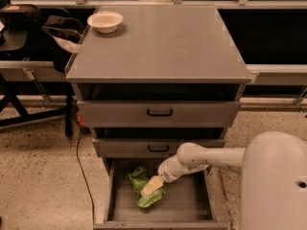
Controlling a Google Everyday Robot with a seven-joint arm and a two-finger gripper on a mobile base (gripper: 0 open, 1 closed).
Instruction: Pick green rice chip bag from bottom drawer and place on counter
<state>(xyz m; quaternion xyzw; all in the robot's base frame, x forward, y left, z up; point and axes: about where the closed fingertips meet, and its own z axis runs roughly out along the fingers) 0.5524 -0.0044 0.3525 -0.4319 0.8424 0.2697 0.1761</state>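
Gripper [152, 186] hangs low inside the open bottom drawer [187, 202], in its left half, with its tip right on the crumpled green bag [146, 200]; whether it is parted or clamped on the bag cannot be told. Bag lies on the drawer's floor, left of centre, with green foil showing behind and in front of the tip. Arm [211, 158] reaches in from the drawer's right side, and well above the drawer the counter [158, 47] carries a white bowl [105, 20] at its far left corner.
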